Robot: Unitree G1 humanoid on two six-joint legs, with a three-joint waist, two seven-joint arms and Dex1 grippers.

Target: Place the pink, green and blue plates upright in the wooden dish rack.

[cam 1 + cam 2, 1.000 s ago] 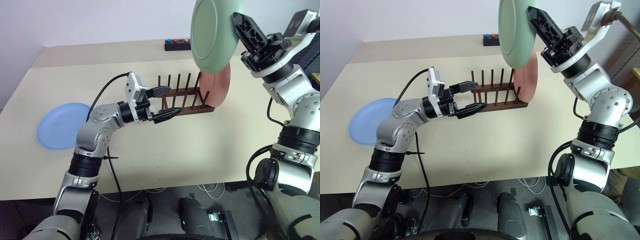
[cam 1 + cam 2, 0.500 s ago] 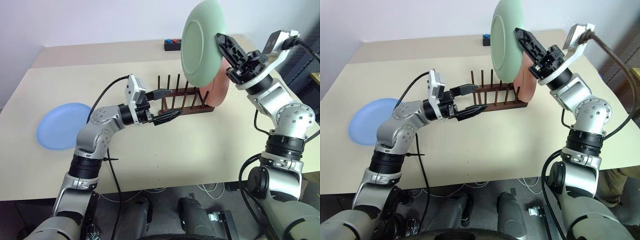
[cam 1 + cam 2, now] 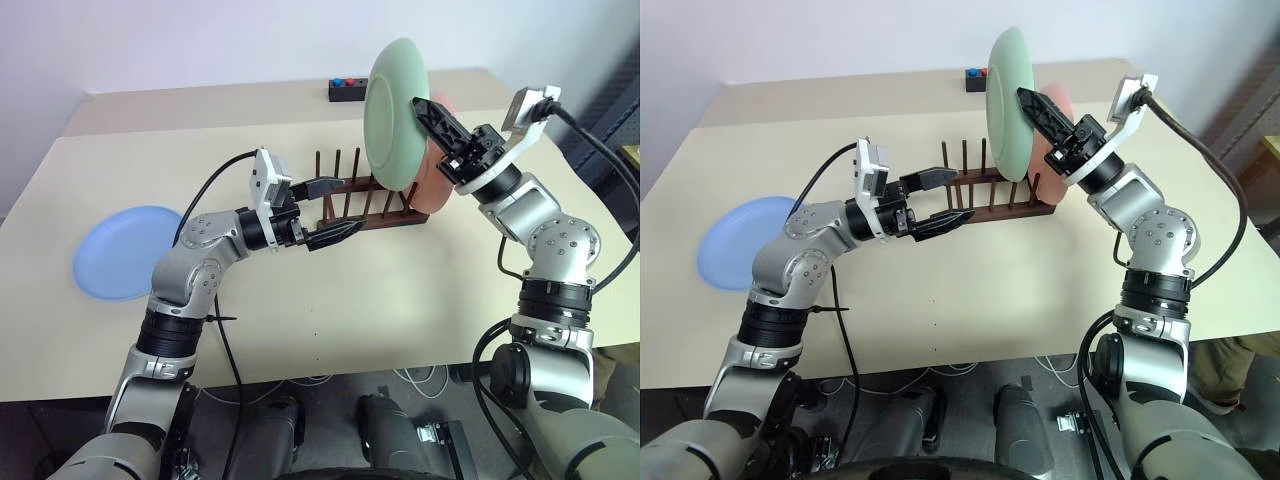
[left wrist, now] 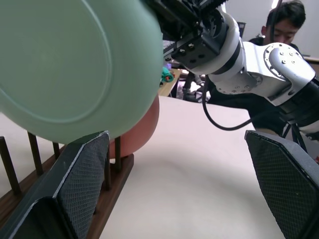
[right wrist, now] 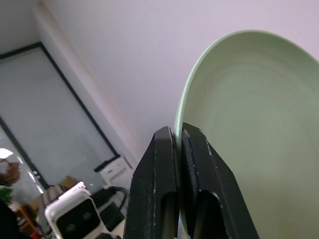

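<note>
Your right hand (image 3: 432,118) is clamped on the rim of the green plate (image 3: 392,95), holding it on edge above the dish rack (image 3: 366,205) so it can drop between the pegs. The pink plate (image 3: 432,178) already stands upright at the rack's right end, just behind the green one. Your left hand (image 3: 335,208), fingers wide apart and empty, hovers at the rack's front. The blue plate (image 3: 125,251) lies flat on the tabletop (image 3: 330,300), well left of the rack.
</note>
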